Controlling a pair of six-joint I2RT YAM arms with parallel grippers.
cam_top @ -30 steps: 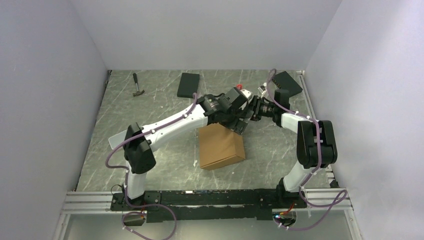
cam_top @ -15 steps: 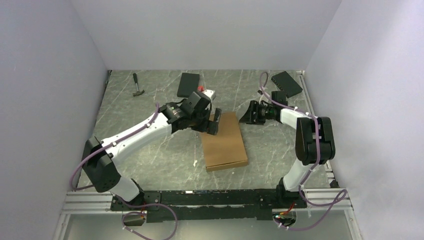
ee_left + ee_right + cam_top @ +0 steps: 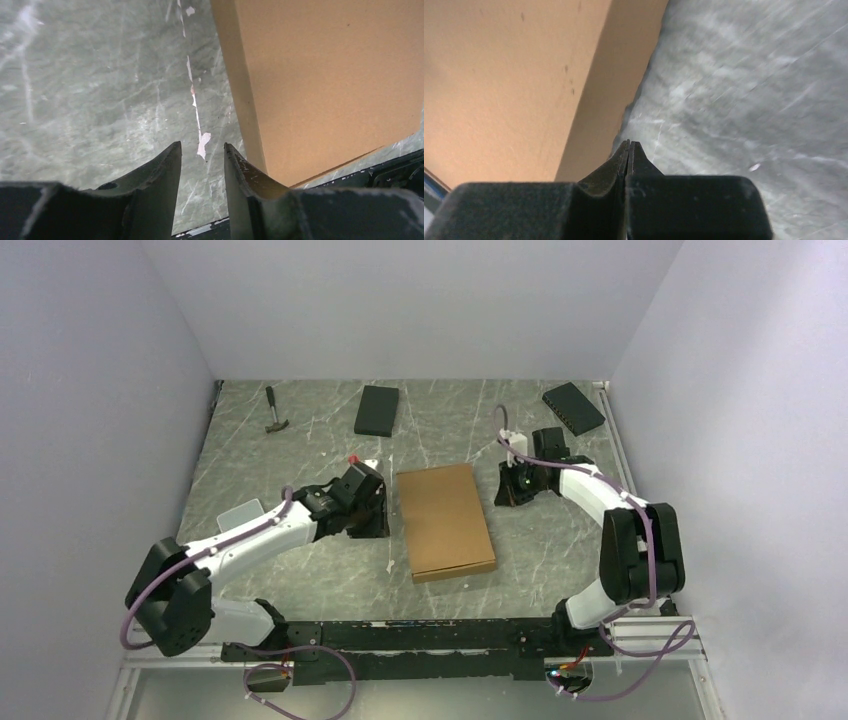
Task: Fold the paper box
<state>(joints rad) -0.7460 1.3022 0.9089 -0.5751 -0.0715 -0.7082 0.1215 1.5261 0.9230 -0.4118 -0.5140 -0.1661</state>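
The paper box (image 3: 446, 521) is seen lying flat near the middle of the counter (image 3: 300, 460), its long side running from near to far, between the two arms. Only its plain brown top and thin side walls are shown; no flaps or tabs can be made out from above.

The left jaws are held low over the counter just beside the left edge of the box. In the left wrist view a narrow gap is seen between them and nothing is gripped; only bare counter and a white scratch mark are visible in the gap. In this view the box is cut off at the top and at the right.

The right jaws are pressed fully together and nothing is held. They are placed just beside the right wall of the box; whether the tips touch it cannot be told. The counter is blurred in the right wrist view.

At the far side, well apart from the box, a hammer (image 3: 275, 412) and two flat black boxes (image 3: 377, 410) are seen. A pale flat object (image 3: 240, 514) is partly hidden by the left arm and cannot be identified.
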